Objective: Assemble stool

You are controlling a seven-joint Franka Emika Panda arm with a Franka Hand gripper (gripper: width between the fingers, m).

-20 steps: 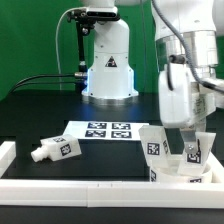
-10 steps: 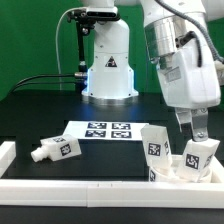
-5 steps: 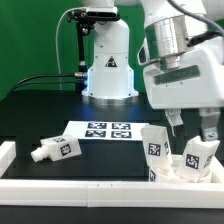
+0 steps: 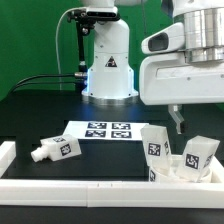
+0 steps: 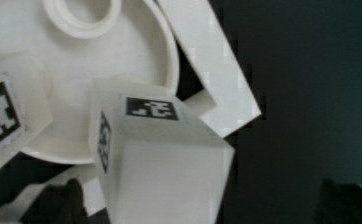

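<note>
The stool's round white seat (image 4: 186, 174) lies at the exterior view's right, by the front rail. Two stubby tagged legs stand on it, one on the left (image 4: 155, 142) and one on the right (image 4: 198, 153). A third leg (image 4: 56, 150) lies loose on the table at the left. My gripper (image 4: 200, 118) hangs open and empty just above the right leg, with one dark finger (image 4: 178, 120) showing. In the wrist view the seat (image 5: 71, 80) and a tagged leg (image 5: 169, 160) fill the picture below my gripper (image 5: 204, 212), whose dark fingertips (image 5: 57, 203) stand wide apart.
The marker board (image 4: 105, 130) lies flat in the middle of the black table. A long white frame rail (image 4: 80, 186) runs along the front edge, with a short end piece (image 4: 6, 152) at the left. The robot's white base (image 4: 108, 60) stands at the back.
My gripper was down around the right leg, has let it go and has risen straight up. The leg stays upright on the seat.
</note>
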